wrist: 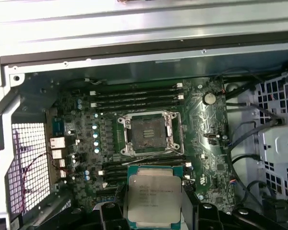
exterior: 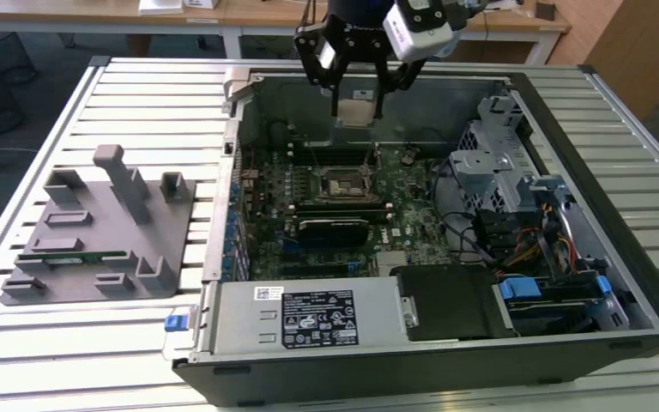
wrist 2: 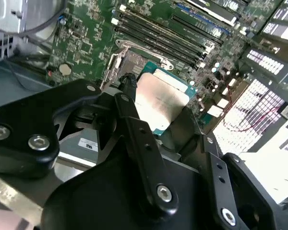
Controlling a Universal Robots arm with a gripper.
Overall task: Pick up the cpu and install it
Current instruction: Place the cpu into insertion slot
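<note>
slatted table [exterior: 147,94] carries open computer case [exterior: 421,379] and grey fixture [exterior: 78,289].

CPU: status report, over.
Hand shut on cpu, held above the open case. Socket on the board bare. Nothing seen between them.

Cpu [exterior: 355,110] gripped in the hand [exterior: 357,96], up over the open case.
I see a flat square chip with a dull silver top and a thin pale-green edge, printed side showing in the first wrist view. It's pinched by its opposite edges, hanging above the motherboard, apart from the silver socket frame [wrist: 148,134], not seated. Can't tell exact tilt.
</note>
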